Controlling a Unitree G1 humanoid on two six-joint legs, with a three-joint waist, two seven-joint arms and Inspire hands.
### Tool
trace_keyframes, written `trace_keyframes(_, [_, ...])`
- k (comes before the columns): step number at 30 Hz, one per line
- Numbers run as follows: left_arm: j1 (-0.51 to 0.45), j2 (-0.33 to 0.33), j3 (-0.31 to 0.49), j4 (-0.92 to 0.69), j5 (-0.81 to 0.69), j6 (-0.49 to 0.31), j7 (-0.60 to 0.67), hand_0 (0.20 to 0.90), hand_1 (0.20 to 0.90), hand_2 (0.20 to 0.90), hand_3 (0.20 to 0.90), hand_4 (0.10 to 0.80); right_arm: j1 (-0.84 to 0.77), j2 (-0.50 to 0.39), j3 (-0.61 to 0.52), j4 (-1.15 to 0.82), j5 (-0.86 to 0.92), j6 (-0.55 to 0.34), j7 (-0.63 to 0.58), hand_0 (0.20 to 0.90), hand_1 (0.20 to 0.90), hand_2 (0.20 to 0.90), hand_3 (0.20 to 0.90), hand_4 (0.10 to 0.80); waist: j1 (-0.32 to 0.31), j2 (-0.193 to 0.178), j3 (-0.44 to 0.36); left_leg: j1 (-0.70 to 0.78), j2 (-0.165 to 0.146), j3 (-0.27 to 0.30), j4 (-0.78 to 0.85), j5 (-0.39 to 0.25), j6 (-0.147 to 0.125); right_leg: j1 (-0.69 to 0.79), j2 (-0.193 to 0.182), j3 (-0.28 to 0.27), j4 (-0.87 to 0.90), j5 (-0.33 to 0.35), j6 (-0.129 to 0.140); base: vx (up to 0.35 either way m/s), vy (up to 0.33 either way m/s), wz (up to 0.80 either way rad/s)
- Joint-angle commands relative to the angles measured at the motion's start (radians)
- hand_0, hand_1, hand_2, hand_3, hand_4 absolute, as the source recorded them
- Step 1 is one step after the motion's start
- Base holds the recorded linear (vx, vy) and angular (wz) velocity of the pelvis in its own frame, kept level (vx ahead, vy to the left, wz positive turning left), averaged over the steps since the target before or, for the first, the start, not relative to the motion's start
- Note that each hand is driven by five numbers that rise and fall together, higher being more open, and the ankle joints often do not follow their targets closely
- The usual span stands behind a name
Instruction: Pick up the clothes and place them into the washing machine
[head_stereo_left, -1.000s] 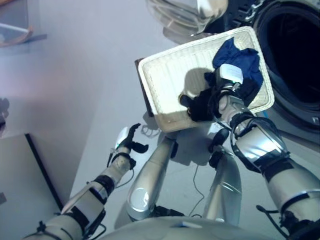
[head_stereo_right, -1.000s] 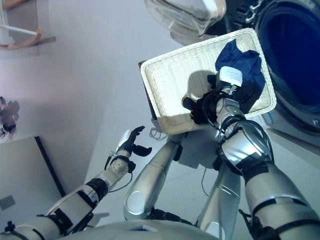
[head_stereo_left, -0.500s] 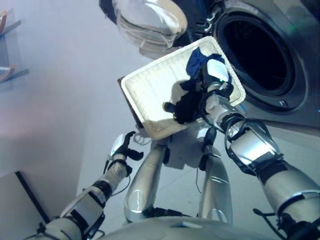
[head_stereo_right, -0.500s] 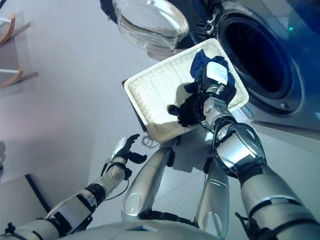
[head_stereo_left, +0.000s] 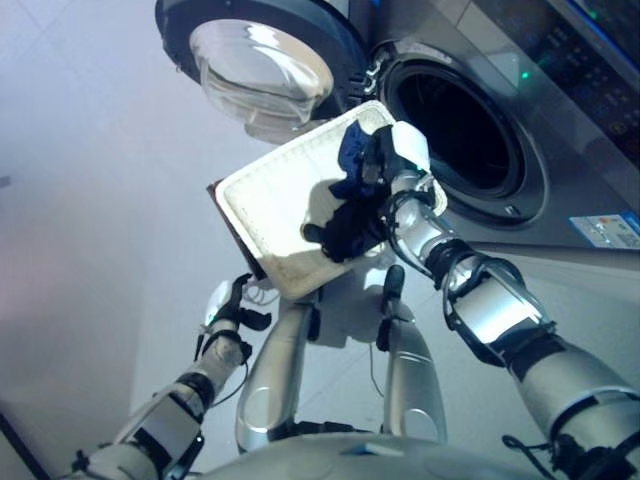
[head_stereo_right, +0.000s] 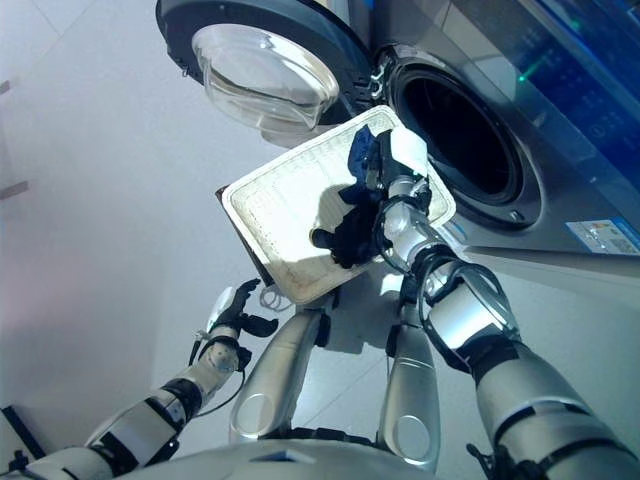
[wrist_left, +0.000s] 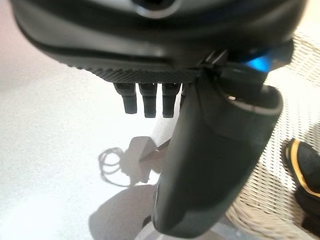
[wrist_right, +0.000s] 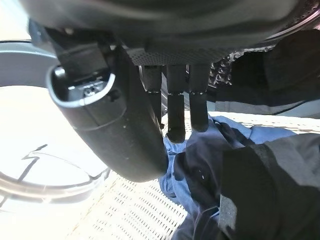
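A white wicker basket (head_stereo_left: 262, 205) sits beside the washing machine (head_stereo_left: 560, 130), whose round drum opening (head_stereo_left: 455, 135) is dark. At the basket's far end lie a blue cloth (head_stereo_left: 352, 150) and a black garment (head_stereo_left: 343, 228). My right hand (head_stereo_left: 375, 165) is over the basket with mostly curled fingers at the blue cloth. The right wrist view shows its fingers (wrist_right: 177, 110) just above the blue cloth (wrist_right: 200, 165) and the black garment (wrist_right: 260, 185). My left hand (head_stereo_left: 228, 310) hangs low beside the basket, open and empty.
The machine's round glass door (head_stereo_left: 260, 60) stands swung open just beyond the basket's far edge. The dark box (head_stereo_left: 232, 228) shows under the basket's left edge. The left wrist view shows the basket's weave (wrist_left: 295, 120) and a black piece with a yellow stripe (wrist_left: 305, 172).
The camera has tilted up toward the machine, so the whole scene has shifted. My right hand has stayed over the basket and risen. The left hand has kept its pose.
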Motion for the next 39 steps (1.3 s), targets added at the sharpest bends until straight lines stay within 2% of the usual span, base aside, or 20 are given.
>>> trace_keyframes(1, [0.046, 0.021, 0.053, 0.057, -0.023, -0.013, 0.03, 0.9, 0.9, 0.9, 0.9, 0.8, -0.047, 0.006, 0.025, 0.013, -0.016, -0.034, -0.015, 0.9, 0.9, 0.9, 0.9, 0.8, 0.018, 0.008, -0.012, 0.001, -0.024, -0.001, -0.115, 0.058, -0.025, 0.005, 0.035, -0.036, 0.092, -0.077, -0.026, 0.0, 0.0, 0.0])
trace_keyframes(4, [0.04, 0.021, 0.06, 0.065, -0.018, -0.01, 0.023, 0.9, 0.9, 0.9, 0.9, 0.8, -0.047, 0.033, 0.025, 0.137, -0.041, -0.019, -0.027, 0.9, 0.9, 0.9, 0.9, 0.8, 0.024, 0.016, -0.011, -0.001, -0.024, -0.001, -0.113, 0.057, -0.025, 0.001, 0.033, -0.036, 0.094, -0.075, -0.027, 0.0, 0.0, 0.0])
trace_keyframes(7, [0.032, 0.021, 0.055, 0.058, -0.01, -0.008, 0.02, 0.9, 0.9, 0.9, 0.9, 0.8, -0.056, 0.023, 0.021, 0.209, -0.058, -0.004, -0.035, 0.9, 0.9, 0.9, 0.9, 0.8, 0.039, 0.032, -0.01, -0.006, -0.028, -0.001, -0.111, 0.057, -0.025, -0.003, 0.03, -0.037, 0.095, -0.074, -0.028, 0.001, 0.008, -0.04])
trace_keyframes(18, [0.0, 0.023, 0.024, 0.025, 0.012, 0.004, 0.005, 0.9, 0.9, 0.9, 0.9, 0.8, -0.151, -0.065, 0.038, 0.355, -0.134, 0.069, -0.005, 0.9, 0.9, 0.9, 0.9, 0.8, 0.091, 0.089, 0.018, -0.078, -0.044, -0.003, -0.072, 0.056, -0.027, -0.068, 0.011, -0.054, 0.137, -0.082, -0.035, -0.007, 0.0, 0.0])
trace_keyframes(19, [-0.006, 0.023, 0.018, 0.019, 0.015, 0.004, 0.004, 0.9, 0.9, 0.9, 0.9, 0.8, -0.167, -0.082, 0.039, 0.374, -0.135, 0.078, 0.002, 0.9, 0.9, 0.9, 0.9, 0.8, 0.095, 0.093, 0.024, -0.08, -0.053, -0.009, -0.06, 0.033, -0.032, -0.07, 0.0, -0.053, 0.156, -0.112, -0.03, 0.039, -0.012, 0.04])
trace_keyframes(20, [-0.008, 0.02, 0.01, 0.01, 0.018, 0.003, 0.002, 0.9, 0.9, 0.9, 0.9, 0.8, -0.178, -0.104, 0.04, 0.383, -0.136, 0.081, 0.004, 0.9, 0.9, 0.9, 0.9, 0.8, 0.102, 0.104, 0.028, -0.093, -0.055, -0.01, -0.05, 0.032, -0.032, -0.083, -0.005, -0.055, 0.166, -0.115, -0.032, 0.054, -0.013, 0.06])
trace_keyframes(24, [-0.019, 0.01, -0.011, -0.014, 0.035, -0.002, -0.002, 0.9, 0.9, 0.9, 0.9, 0.8, -0.173, -0.164, 0.019, 0.377, -0.11, 0.063, 0.009, 0.9, 0.9, 0.9, 0.9, 0.8, 0.119, 0.141, 0.04, -0.133, -0.063, -0.015, -0.035, 0.037, -0.035, -0.119, -0.018, -0.058, 0.194, -0.123, -0.036, 0.002, -0.006, 0.08])
trace_keyframes(30, [-0.02, -0.001, -0.011, -0.02, 0.025, 0.0, -0.006, 0.9, 0.9, 0.9, 0.9, 0.8, -0.182, -0.141, -0.045, 0.345, 0.028, 0.015, 0.053, 0.9, 0.9, 0.9, 0.9, 0.8, 0.137, 0.176, 0.038, -0.139, -0.074, -0.025, -0.041, 0.046, -0.04, -0.133, -0.031, -0.067, 0.219, -0.142, -0.037, 0.033, -0.003, 0.13])
trace_keyframes(31, [-0.019, 0.001, -0.012, -0.024, 0.026, -0.003, -0.007, 0.9, 0.9, 0.9, 0.9, 0.8, -0.186, -0.137, -0.056, 0.338, 0.054, 0.006, 0.054, 0.3, 0.3, 0.3, 0.3, 0.4, 0.137, 0.179, 0.037, -0.137, -0.076, -0.027, -0.042, 0.047, -0.042, -0.131, -0.032, -0.07, 0.221, -0.144, -0.038, 0.04, -0.001, 0.12])
trace_keyframes(33, [-0.016, 0.0, -0.012, -0.03, 0.023, -0.007, -0.003, 0.9, 0.9, 0.9, 0.9, 0.8, -0.176, -0.126, -0.123, 0.312, 0.175, -0.027, 0.038, 0.3, 0.3, 0.3, 0.3, 0.4, 0.138, 0.182, 0.031, -0.126, -0.078, -0.034, -0.054, 0.049, -0.042, -0.121, -0.033, -0.073, 0.222, -0.153, -0.037, 0.014, 0.004, 0.2])
trace_keyframes(34, [-0.013, -0.002, -0.014, -0.035, 0.021, -0.01, 0.0, 0.9, 0.9, 0.9, 0.9, 0.8, -0.164, -0.119, -0.178, 0.286, 0.279, -0.059, 0.033, 0.3, 0.3, 0.3, 0.3, 0.4, 0.144, 0.192, 0.027, -0.129, -0.071, -0.033, -0.063, 0.075, -0.039, -0.12, -0.027, -0.085, 0.211, -0.13, -0.044, 0.045, -0.01, 0.16])
trace_keyframes(35, [-0.011, -0.002, -0.015, -0.034, 0.021, -0.01, 0.0, 0.9, 0.9, 0.9, 0.9, 0.8, -0.162, -0.119, -0.179, 0.286, 0.279, -0.058, 0.034, 0.3, 0.3, 0.3, 0.3, 0.4, 0.139, 0.183, 0.027, -0.116, -0.08, -0.037, -0.061, 0.052, -0.044, -0.109, -0.034, -0.077, 0.219, -0.158, -0.037, -0.021, 0.01, 0.11])
trace_keyframes(36, [-0.009, 0.001, -0.015, -0.039, 0.028, -0.012, 0.002, 0.9, 0.9, 0.9, 0.9, 0.8, -0.138, -0.109, -0.247, 0.249, 0.414, -0.104, 0.04, 0.3, 0.3, 0.3, 0.3, 0.4, 0.145, 0.192, 0.021, -0.109, -0.075, -0.037, -0.075, 0.075, -0.039, -0.098, -0.029, -0.089, 0.204, -0.135, -0.041, 0.053, -0.003, 0.1])
trace_keyframes(39, [-0.002, 0.014, -0.016, -0.036, 0.033, -0.02, 0.005, 0.9, 0.9, 0.9, 0.9, 0.8, -0.107, -0.085, -0.337, 0.17, 0.63, -0.175, 0.044, 0.3, 0.3, 0.3, 0.3, 0.4, 0.134, 0.178, 0.012, -0.072, -0.075, -0.039, -0.089, 0.069, -0.037, -0.064, -0.031, -0.094, 0.195, -0.142, -0.038, 0.031, 0.017, 0.06])
